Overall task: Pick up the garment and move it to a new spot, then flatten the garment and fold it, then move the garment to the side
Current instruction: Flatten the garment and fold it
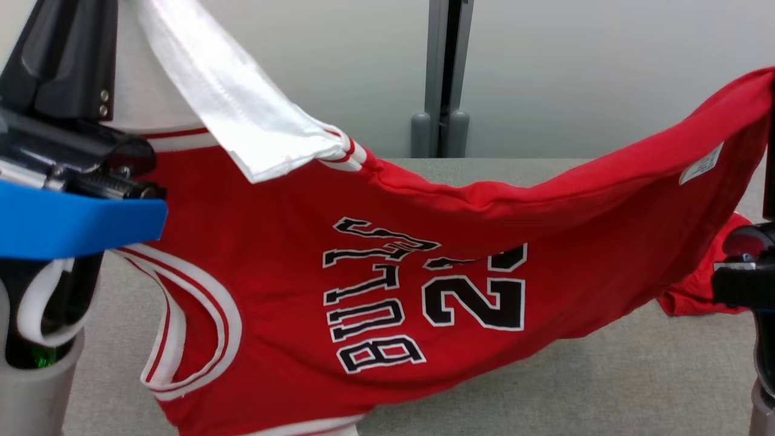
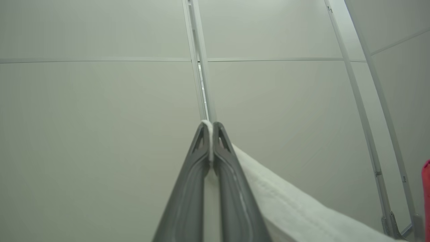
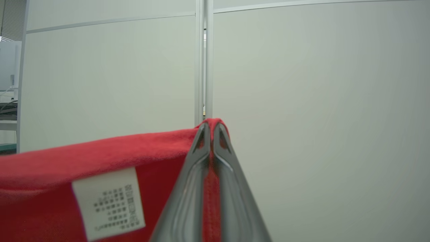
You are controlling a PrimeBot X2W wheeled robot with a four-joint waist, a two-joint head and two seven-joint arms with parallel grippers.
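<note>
Grey partition [image 1: 575, 72] behind the counter [image 1: 605, 375]. Raised wide apart, left tool [image 2: 211, 125] clamps the red jersey [image 1: 272, 242] by its white edge, right tool [image 3: 211, 125] by its hem.

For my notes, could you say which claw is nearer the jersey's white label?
Right. The right claw pinches the jersey just beside the label; the left claw holds its white strap at the far end.

An office, by its pale partition panels [image 1: 575, 60].
</note>
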